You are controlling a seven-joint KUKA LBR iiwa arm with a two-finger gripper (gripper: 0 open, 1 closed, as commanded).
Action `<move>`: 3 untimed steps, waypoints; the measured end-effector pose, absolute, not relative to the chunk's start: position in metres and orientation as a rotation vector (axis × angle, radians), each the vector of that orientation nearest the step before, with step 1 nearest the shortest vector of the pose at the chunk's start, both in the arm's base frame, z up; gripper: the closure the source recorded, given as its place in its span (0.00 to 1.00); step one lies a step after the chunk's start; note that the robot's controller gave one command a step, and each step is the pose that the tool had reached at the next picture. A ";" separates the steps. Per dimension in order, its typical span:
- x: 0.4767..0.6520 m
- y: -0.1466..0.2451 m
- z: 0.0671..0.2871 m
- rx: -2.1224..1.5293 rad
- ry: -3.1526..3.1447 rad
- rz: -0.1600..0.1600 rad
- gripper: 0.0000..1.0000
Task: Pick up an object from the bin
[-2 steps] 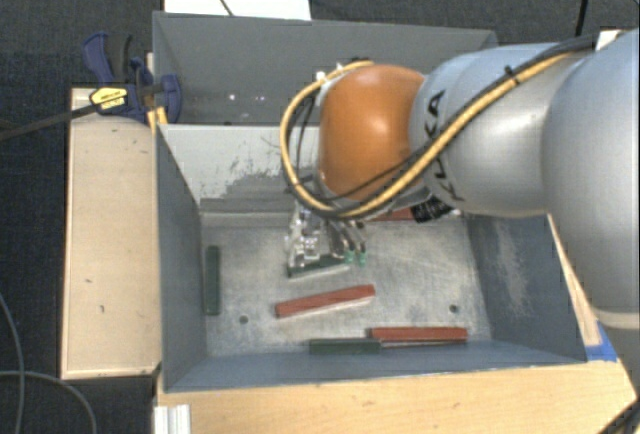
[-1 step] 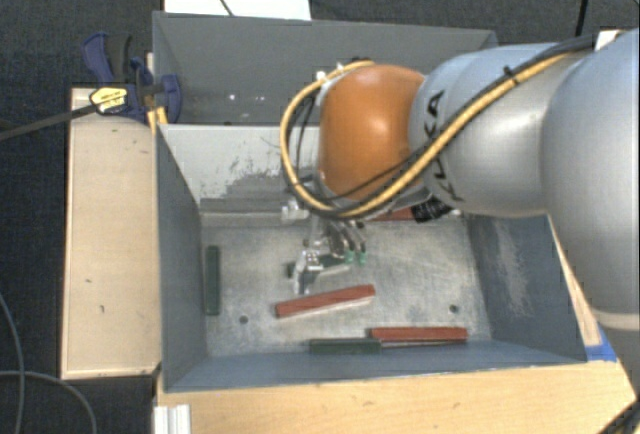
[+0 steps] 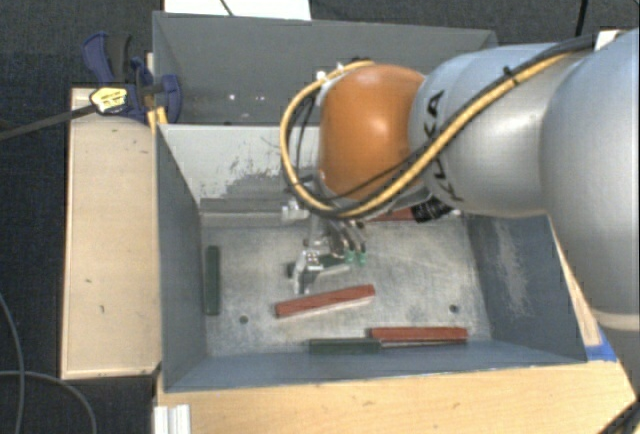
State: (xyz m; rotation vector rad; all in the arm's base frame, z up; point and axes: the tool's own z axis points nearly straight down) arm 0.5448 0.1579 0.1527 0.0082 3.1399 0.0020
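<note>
The grey arm comes in from the right and covers the right and far part of the grey metal bin. At its wrist sits a rounded orange cover, with a yellow-and-black cable looped around its left side. Below the cover the gripper hangs low over the middle of the bin floor. Whether it is open or closed cannot be told from here, and nothing can be seen held in it. Just on its near side, lying flat and slightly slanted, is a reddish-brown bar, close to the gripper; whether the two touch cannot be made out. A second reddish-brown bar lies further right, close to the near wall, and a dark green bar lies beside its left end along that same wall. Another dark green stick lies by the left wall, well apart from the gripper. A small green bit shows just right of the gripper; what it belongs to cannot be told.
</note>
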 end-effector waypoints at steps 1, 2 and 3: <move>0.511 0.128 0.074 -0.404 3.110 0.001 1.00; 0.511 0.128 0.074 -0.400 3.111 0.001 1.00; 0.504 0.127 0.204 -0.345 3.121 0.001 1.00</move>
